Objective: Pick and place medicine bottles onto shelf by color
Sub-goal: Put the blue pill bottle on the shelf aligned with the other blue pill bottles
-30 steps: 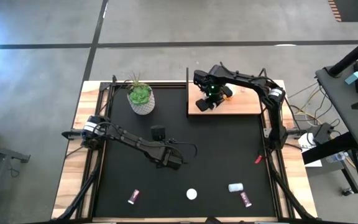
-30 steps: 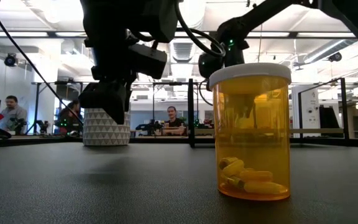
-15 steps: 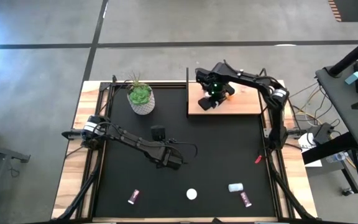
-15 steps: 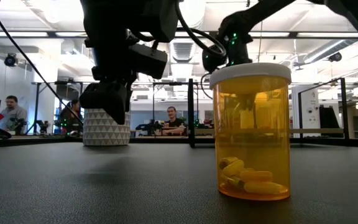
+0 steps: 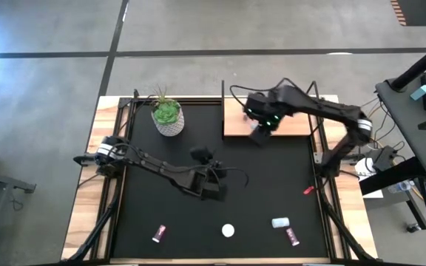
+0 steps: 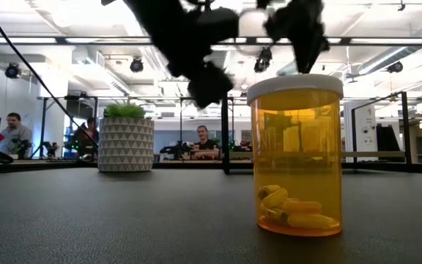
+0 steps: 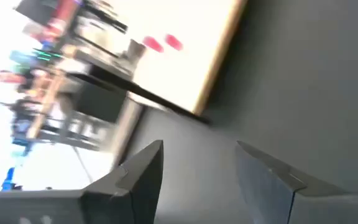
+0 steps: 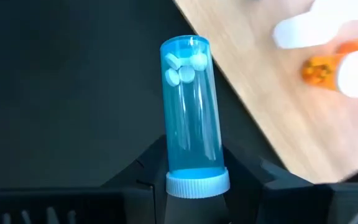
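My right gripper (image 5: 259, 131) is at the near edge of the light-wood shelf (image 5: 291, 122), shut on a clear blue bottle (image 8: 191, 106) with white pills and a pale blue cap. An orange bottle (image 8: 328, 70) and a white one (image 8: 303, 28) lie on the shelf. My left gripper (image 5: 214, 191) hangs open and empty over the middle of the black mat. An orange white-capped bottle (image 6: 295, 154) stands upright on the mat near the front (image 5: 228, 230). A pink bottle (image 5: 159, 233), a pale blue one (image 5: 280, 222) and a magenta one (image 5: 293, 236) lie near the front edge. My right gripper pinches the blue bottle between its two fingers (image 8: 145, 165) on the body just beyond the cap (image 8: 194, 163). The bottle lies along the fingers, cap end toward the wrist and bottom end pointing away. It is lifted clear, above the mat beside the shelf's edge.
A white pot with a green plant (image 5: 168, 118) stands at the far left of the mat. A small red piece (image 5: 308, 189) lies near the mat's right edge. Black upright posts (image 5: 223, 111) stand at the shelf's left end. People sit in the room beyond the table (image 6: 204, 143).
My right gripper has come off the shelf's left part toward its near edge and a little to the right, its arm swinging out to the right. My left gripper has gone a little toward the table's right edge above the mat.
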Available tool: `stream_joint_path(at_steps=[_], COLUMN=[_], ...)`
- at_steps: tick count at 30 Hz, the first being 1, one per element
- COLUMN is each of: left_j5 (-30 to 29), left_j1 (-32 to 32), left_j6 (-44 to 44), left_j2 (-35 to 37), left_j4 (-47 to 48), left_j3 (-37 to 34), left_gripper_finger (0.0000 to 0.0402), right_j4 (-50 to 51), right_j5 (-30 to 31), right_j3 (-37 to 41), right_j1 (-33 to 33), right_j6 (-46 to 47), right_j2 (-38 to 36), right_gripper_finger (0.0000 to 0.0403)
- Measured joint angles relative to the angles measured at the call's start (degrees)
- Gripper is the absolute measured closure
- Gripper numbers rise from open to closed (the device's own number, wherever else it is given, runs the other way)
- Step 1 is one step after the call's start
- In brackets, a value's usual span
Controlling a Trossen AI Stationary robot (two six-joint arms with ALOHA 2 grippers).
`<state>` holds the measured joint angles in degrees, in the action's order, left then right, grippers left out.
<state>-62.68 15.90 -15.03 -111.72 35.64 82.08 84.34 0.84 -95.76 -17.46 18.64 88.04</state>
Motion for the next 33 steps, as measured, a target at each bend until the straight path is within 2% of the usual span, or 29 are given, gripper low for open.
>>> stream_joint_path(at_steps=[2, 4, 6, 11, 13, 17, 20, 25, 30, 33], left_j5=[-2.6, -2.1, 2.7, 22.3, 24.7, 23.5, 23.2, 23.8, 29.7, 29.7], left_j1=[-0.3, -0.6, -0.8, -1.0, -1.0, -1.2, -1.3, -1.2, -1.3, -1.6], left_j6=[2.6, 8.0, 15.7, 34.6, 39.0, 40.9, 40.9, 40.9, 40.9, 40.9], left_j2=[0.2, 0.2, 0.2, 0.0, 0.0, 0.1, 0.1, 0.1, 0.1, 0.1], left_j4=[-5.5, -11.8, -20.3, -44.7, -52.1, -63.1, -67.6, -67.6, -67.7, -68.2], left_j3=[0.0, -0.2, -0.4, -3.2, -3.8, -5.1, -5.7, -5.7, -5.7, -5.7], left_gripper_finger=[0.0224, 0.0224, 0.0224, 0.0224, 0.0224, 0.0224, 0.0224, 0.0224, 0.0223, 0.0223], right_j4=[0.0, -0.2, -0.6, -1.5, -1.9, -3.8, -7.8, -13.4, -18.2, -20.2], right_j5=[2.8, 4.2, 4.3, 5.7, 6.3, 6.7, 6.8, 6.7, 4.7, 3.2], right_j3=[0.7, 1.7, 3.2, 7.8, 10.2, 15.7, 19.5, 23.1, 24.3, 24.2], right_j1=[3.1, 6.2, 9.3, 16.4, 18.6, 22.6, 24.8, 26.6, 26.7, 26.8], right_j6=[1.4, 1.7, 2.2, 6.4, 7.7, 8.8, 7.5, 4.3, -0.1, -3.1], right_j2=[-3.3, -6.5, -9.6, -15.1, -16.8, -19.4, -21.1, -22.3, -21.8, -20.7], right_gripper_finger=[0.0296, 0.0296, 0.0296, 0.0296, 0.0296, 0.0296, 0.0296, 0.0296, 0.0296, 0.0296])
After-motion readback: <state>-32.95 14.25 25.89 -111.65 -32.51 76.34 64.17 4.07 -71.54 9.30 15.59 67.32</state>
